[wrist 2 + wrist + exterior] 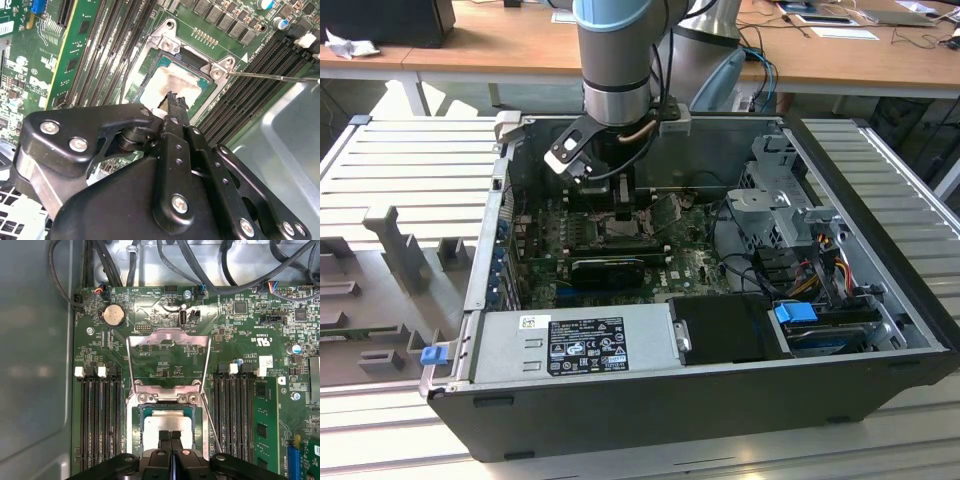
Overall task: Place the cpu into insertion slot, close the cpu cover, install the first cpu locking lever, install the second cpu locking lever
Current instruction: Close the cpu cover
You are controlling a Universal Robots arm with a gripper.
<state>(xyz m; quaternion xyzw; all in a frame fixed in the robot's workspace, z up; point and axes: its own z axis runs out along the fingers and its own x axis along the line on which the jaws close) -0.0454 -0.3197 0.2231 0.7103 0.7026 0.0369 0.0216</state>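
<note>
The cpu [167, 421] lies flat in the insertion slot [134, 405], its silver top smeared with pale paste; the second wrist view shows the cpu [170, 80] inside the slot's silvery rim [167, 44]. The cpu cover [167, 336] stands swung open beyond the slot, green board showing through its cut-out. My gripper [170, 433] is shut, fingers pressed together with nothing between them, tips over the cpu's near edge [174, 98]. Whether they touch it I cannot tell. A thin wire locking lever [212, 425] sticks up unlatched beside the slot. In the exterior view the gripper [623, 205] reaches down into the open computer case.
Rows of black memory slots [97, 420] flank the socket on both sides. Cable bundles [200, 270] run along the case wall behind the board. A grey power supply [580, 340] and a drive cage [780, 210] crowd the case. A round coin battery [113, 315] sits on the board.
</note>
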